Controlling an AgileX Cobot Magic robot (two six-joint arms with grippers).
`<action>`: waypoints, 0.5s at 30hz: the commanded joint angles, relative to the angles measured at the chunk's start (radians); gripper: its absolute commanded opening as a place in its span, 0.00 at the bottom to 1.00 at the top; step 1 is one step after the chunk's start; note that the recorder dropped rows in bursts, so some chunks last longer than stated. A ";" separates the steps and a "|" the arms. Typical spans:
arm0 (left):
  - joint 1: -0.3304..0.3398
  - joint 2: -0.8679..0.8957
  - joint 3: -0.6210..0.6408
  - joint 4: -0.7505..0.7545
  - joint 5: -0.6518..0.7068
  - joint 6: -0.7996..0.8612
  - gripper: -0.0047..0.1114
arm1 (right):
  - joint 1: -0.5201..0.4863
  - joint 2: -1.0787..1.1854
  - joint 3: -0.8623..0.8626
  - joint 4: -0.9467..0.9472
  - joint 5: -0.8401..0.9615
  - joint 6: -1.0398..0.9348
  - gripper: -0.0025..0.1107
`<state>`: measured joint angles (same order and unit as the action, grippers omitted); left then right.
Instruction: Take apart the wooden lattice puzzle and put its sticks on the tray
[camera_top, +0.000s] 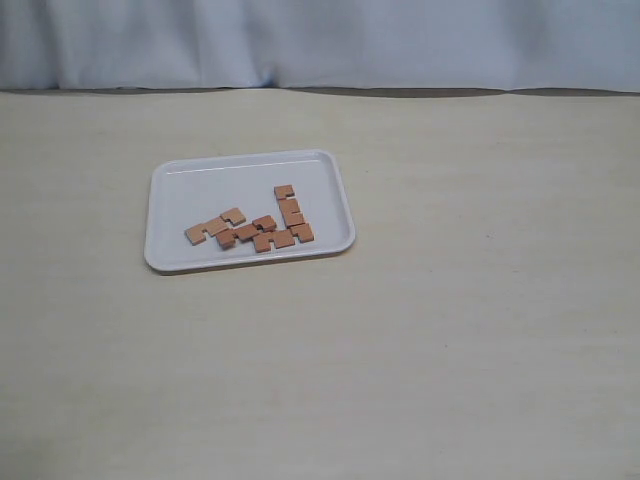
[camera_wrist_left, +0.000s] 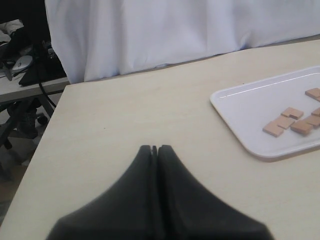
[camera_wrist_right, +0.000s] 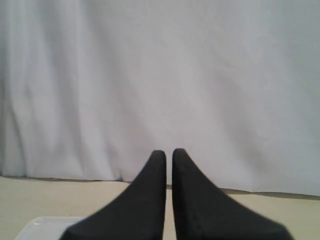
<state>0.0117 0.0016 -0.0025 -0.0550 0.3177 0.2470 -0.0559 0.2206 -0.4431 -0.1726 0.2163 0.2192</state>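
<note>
The white tray (camera_top: 170, 200) lies left of the table's middle. On its near right part lie the reddish-brown notched sticks, flat and close together: one at the left (camera_top: 213, 227), one in the middle (camera_top: 249, 230), one nearest the front rim (camera_top: 275, 240), and one running front to back at the right (camera_top: 291, 212). No assembled lattice shows. Neither arm appears in the exterior view. My left gripper (camera_wrist_left: 154, 148) is shut and empty above bare table, with the tray (camera_wrist_left: 250, 105) and some sticks (camera_wrist_left: 284, 121) off to its side. My right gripper (camera_wrist_right: 169, 152) is shut with a thin slit and holds nothing, and a tray corner (camera_wrist_right: 45, 225) shows beneath it.
A white curtain (camera_top: 320, 40) hangs along the table's far edge. Beige tabletop (camera_top: 450, 330) spreads around the tray. In the left wrist view the table's side edge (camera_wrist_left: 47, 125) drops off toward chairs and cables.
</note>
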 joint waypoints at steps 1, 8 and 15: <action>-0.001 -0.002 0.002 -0.002 -0.008 -0.002 0.04 | 0.023 -0.100 0.019 0.004 0.020 -0.002 0.06; -0.001 -0.002 0.002 0.002 -0.008 -0.002 0.04 | 0.023 -0.221 0.021 -0.030 0.076 0.003 0.06; -0.001 -0.002 0.002 0.002 -0.008 -0.002 0.04 | 0.023 -0.221 0.036 0.137 0.075 0.012 0.06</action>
<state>0.0117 0.0016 -0.0025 -0.0550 0.3196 0.2470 -0.0342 0.0027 -0.4261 -0.0844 0.2820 0.2249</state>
